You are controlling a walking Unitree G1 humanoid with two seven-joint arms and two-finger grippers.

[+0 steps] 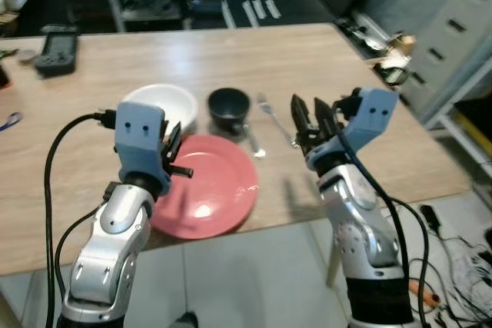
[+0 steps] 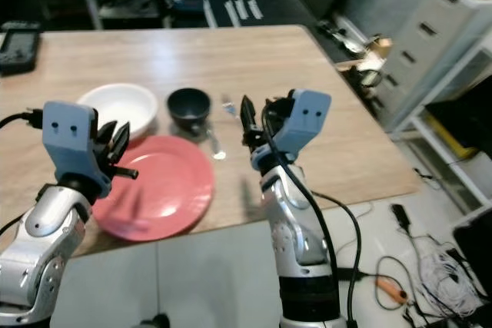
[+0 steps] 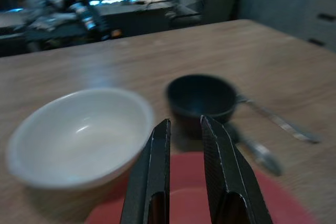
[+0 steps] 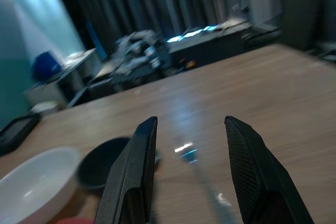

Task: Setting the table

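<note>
Both grippers are hovering empty, left gripper (image 1: pixel 178 155) nearly closed over round red plate (image 1: pixel 207 190), right gripper (image 1: pixel 307 117) wide-jawed, likely lining up on metal fork (image 1: pixel 275 117).

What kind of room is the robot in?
Probably a workroom or lab set up for meals, not a real kitchen. A wooden table holds a red plate, a white bowl and a dark cup, but grey drawers and loose cables stand nearby.

No readable text.
No lettering, label, brand or number can be read on any surface; small objects at the frames' edges are too blurred.
</note>
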